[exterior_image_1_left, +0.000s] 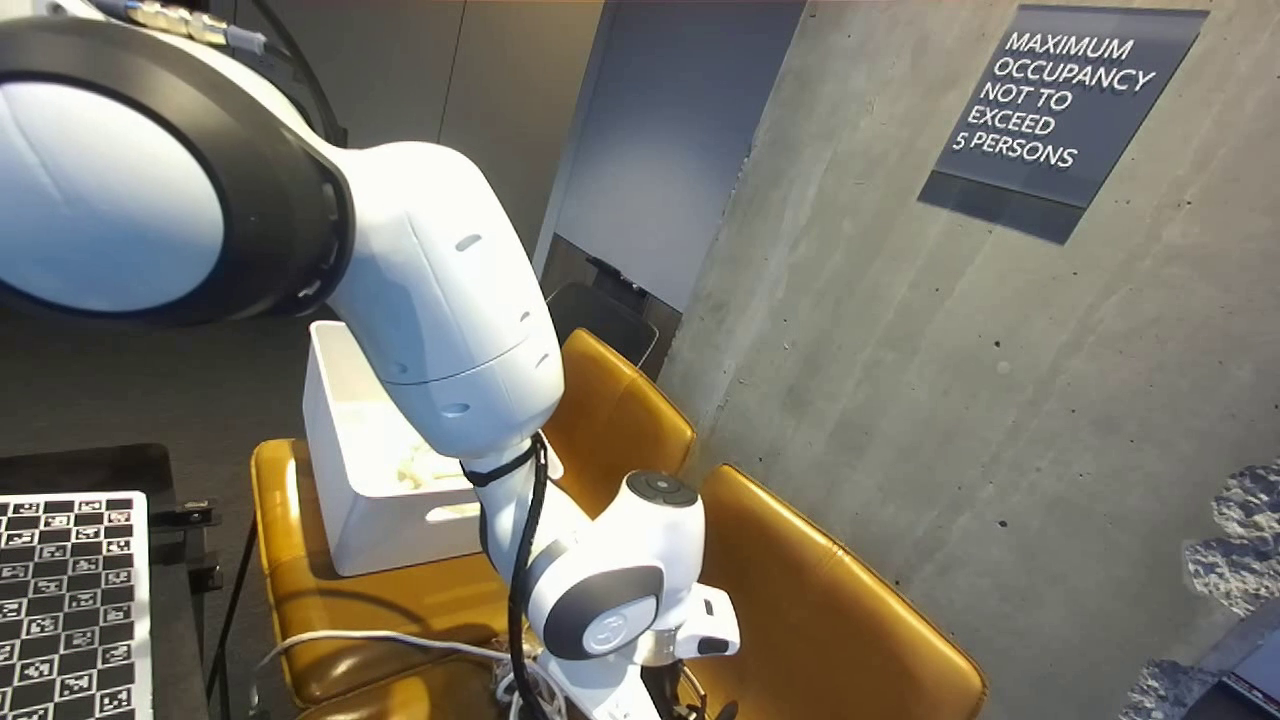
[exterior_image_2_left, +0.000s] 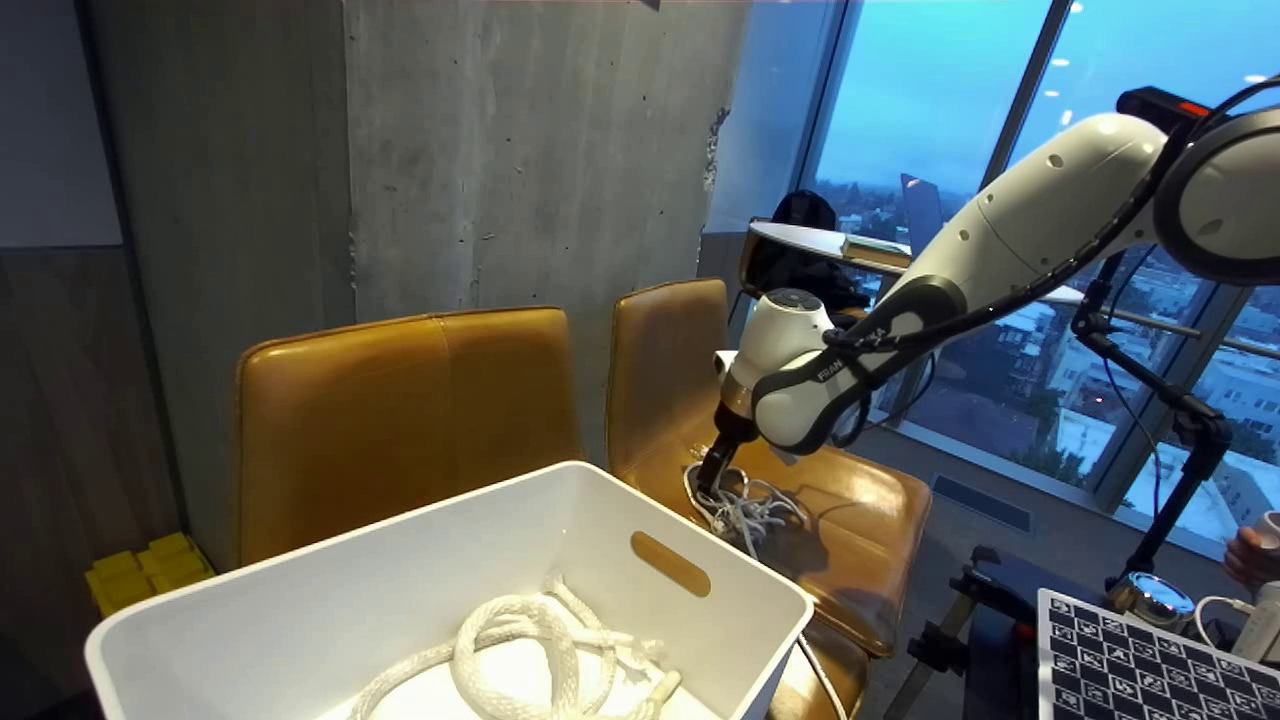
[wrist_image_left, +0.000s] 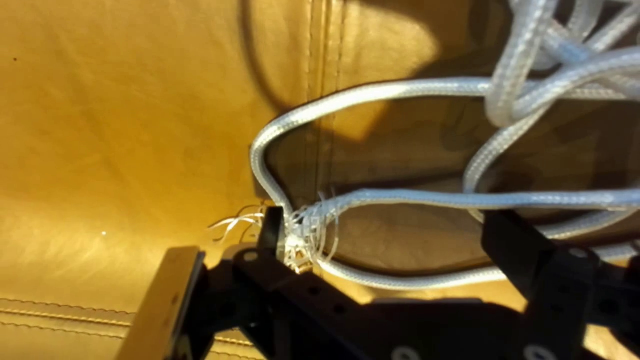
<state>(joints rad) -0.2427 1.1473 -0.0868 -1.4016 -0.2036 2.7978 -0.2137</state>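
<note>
The arm (exterior_image_1_left: 450, 290) is glossy white and bulbous — dark bands (exterior_image_1_left: 285, 190) break it up — with a black cable (exterior_image_1_left: 520, 575) strapped alongside and lettering (exterior_image_2_left: 830, 370) (partly covered); the angular black pincer (wrist_image_left: 384, 217) shows pale screw heads (wrist_image_left: 404, 354).

Bluish light through windows (exterior_image_2_left: 920, 90), glare on glossy leather (wrist_image_left: 110, 140) — dark shadows across it, cord loops (wrist_image_left: 517, 60) slightly blurred
</note>
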